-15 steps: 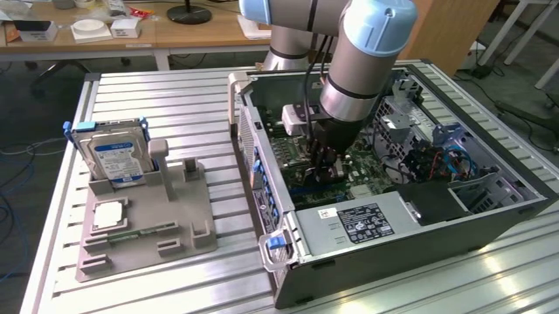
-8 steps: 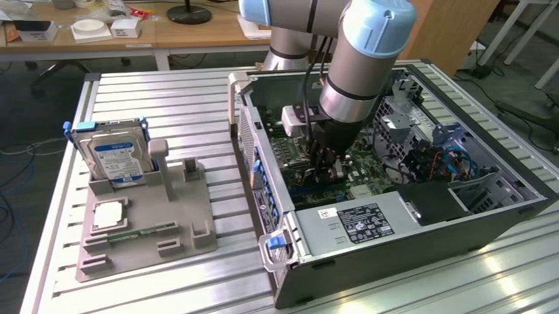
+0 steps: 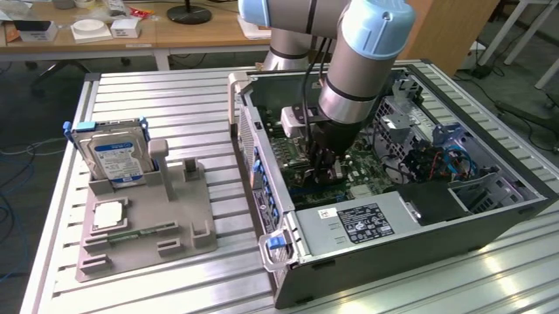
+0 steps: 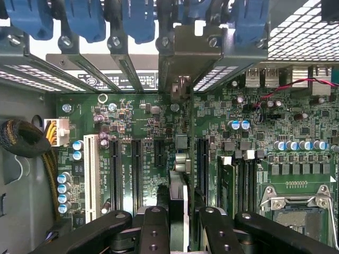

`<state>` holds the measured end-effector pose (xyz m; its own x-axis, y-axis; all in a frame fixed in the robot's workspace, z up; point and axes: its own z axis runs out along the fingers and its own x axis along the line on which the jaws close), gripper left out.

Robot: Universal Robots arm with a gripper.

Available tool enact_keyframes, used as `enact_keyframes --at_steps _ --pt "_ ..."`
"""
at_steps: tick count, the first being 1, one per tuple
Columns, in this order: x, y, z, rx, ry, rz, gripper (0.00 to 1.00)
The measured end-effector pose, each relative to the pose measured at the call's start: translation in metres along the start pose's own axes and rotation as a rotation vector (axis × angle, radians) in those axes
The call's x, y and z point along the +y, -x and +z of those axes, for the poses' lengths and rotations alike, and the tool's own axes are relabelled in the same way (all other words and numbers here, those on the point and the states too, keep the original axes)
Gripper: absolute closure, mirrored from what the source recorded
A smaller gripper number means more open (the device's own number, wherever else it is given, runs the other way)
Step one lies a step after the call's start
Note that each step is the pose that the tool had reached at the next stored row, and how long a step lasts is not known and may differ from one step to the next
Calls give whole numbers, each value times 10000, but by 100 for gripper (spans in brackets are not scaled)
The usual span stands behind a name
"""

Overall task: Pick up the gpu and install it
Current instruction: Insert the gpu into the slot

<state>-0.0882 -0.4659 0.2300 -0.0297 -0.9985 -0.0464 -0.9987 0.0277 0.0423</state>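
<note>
My gripper (image 4: 177, 225) is clamped on the gpu (image 4: 178, 159), which I hold edge-on and upright above the green motherboard (image 4: 132, 121) inside the open computer case (image 3: 419, 235). The card's metal bracket (image 4: 185, 58) reaches the case's rear slot wall, beside the blue retention clips (image 4: 85, 21). Beside the case, a hard drive (image 3: 118, 157) stands in a grey fixture (image 3: 148, 229) on the table.

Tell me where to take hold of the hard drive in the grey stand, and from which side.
Grip the hard drive by its upper half, coming straight down from above, with fingers across the labelled face and the back. It stands upright in the grey stand, whose slot covers its lower end. A post crowds its edge on the exterior view's right.
</note>
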Motion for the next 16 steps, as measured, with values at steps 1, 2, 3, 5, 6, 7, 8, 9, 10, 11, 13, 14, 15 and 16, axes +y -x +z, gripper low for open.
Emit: enact_keyframes --at_steps 1,2,3,5,6,7,8,9,10,11,13,14,15,16 --pt "1 0 0 1 0 2 73" --pt "2 0 1 0 -1 4 73" --pt "2 0 1 -1 -1 4 73" --pt "2 0 2 0 0 4 73" --pt "2 0 9 1 0 4 73" --pt "5 -2 23 8 2 3 73" --pt "8 -3 43 5 -5 -1 73" --pt "12 -5 58 14 -9 -10 73" --pt "14 -7 62 17 -9 -23 73" --pt "13 -8 64 15 -10 -27 73" --pt "23 -5 68 3 -4 -8 73" --pt "22 -5 67 6 -7 -10 73" --pt "22 -5 67 3 -4 -9 73" --pt "26 -4 68 2 -3 -1 73"
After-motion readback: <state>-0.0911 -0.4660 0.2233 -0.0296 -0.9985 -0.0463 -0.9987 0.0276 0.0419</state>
